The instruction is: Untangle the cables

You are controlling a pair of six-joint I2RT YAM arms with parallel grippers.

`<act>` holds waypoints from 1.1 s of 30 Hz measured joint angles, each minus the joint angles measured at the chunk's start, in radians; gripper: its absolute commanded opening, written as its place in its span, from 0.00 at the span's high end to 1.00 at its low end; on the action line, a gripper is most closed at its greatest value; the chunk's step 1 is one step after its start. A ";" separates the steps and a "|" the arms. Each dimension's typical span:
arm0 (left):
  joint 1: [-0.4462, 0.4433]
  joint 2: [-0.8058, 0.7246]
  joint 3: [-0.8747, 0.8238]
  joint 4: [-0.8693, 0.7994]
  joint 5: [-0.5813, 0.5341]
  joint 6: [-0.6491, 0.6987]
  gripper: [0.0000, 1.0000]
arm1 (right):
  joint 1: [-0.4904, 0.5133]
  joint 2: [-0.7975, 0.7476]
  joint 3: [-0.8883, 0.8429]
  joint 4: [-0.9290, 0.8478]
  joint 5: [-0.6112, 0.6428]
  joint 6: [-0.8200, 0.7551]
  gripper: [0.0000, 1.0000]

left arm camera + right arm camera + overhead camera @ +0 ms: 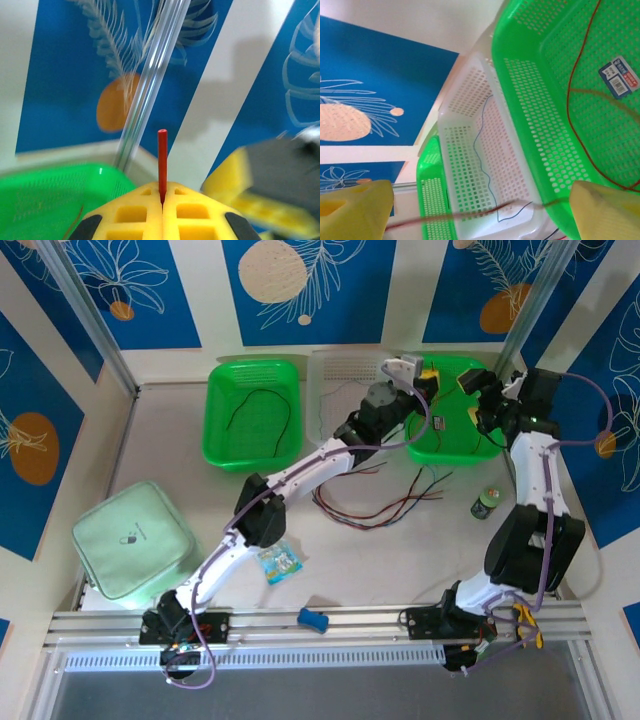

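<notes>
The left green basket (222, 435) holds a black cable (258, 392), the white basket (470, 100) a thin blue cable (476, 145), and the right green basket (535, 110) a red cable (570, 95). The left tool (162, 190), beside that basket, is pressed together, pinching an upright red cable end (162, 155). The right tool (480, 210) is spread wide, and a red strand (445, 216) crosses its gap. More cables (370, 508) lie tangled on the tabletop (170, 440), with bare surface to their left

red cable (162, 160), green basket (530, 100), white basket (465, 150)
</notes>
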 measured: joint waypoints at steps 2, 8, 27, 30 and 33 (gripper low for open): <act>-0.001 0.010 -0.014 -0.031 -0.011 -0.019 1.00 | 0.000 -0.055 -0.030 -0.001 0.005 -0.001 0.09; -0.018 0.011 -0.075 -0.105 -0.078 -0.056 1.00 | 0.008 -0.145 -0.063 -0.027 0.045 -0.030 0.08; -0.048 0.032 -0.068 -0.325 -0.081 -0.130 0.15 | 0.003 -0.176 -0.097 -0.089 0.071 -0.065 0.08; -0.041 0.032 -0.068 -0.348 -0.070 -0.137 0.13 | -0.006 -0.183 -0.109 -0.105 0.072 -0.049 0.08; -0.034 0.024 -0.071 -0.370 -0.050 -0.153 0.13 | -0.020 -0.183 -0.116 -0.141 0.071 -0.018 0.08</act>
